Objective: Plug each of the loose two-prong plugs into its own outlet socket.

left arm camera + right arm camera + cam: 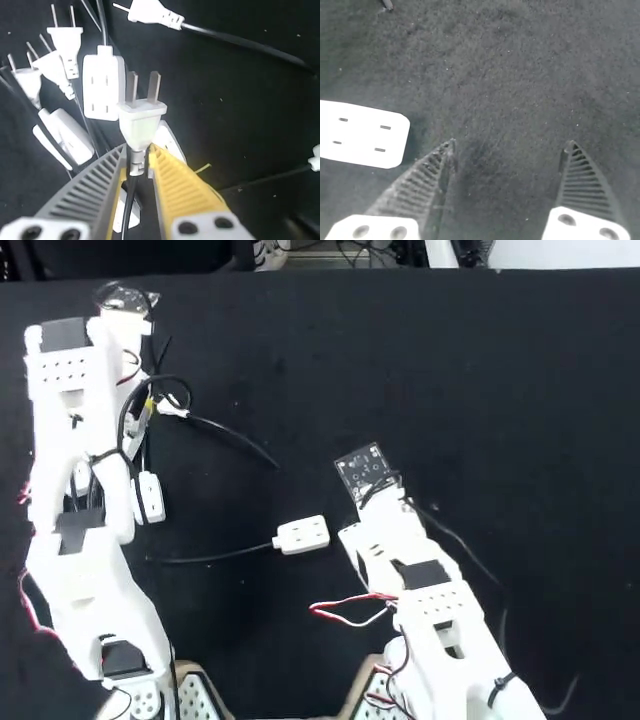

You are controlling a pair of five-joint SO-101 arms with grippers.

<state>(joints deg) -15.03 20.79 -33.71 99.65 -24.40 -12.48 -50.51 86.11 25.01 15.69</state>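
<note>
Left arm holds plug well above socket
The left gripper pinches a two-prong plug at its cord end, prongs aimed away from the fingers, an outlet block on the table well below; the right gripper hangs spread beside a second outlet block.

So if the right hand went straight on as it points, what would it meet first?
Probably only the bare black table: the open right hand has nothing ahead of it. The white outlet block lies off to one side, outside that line.
</note>
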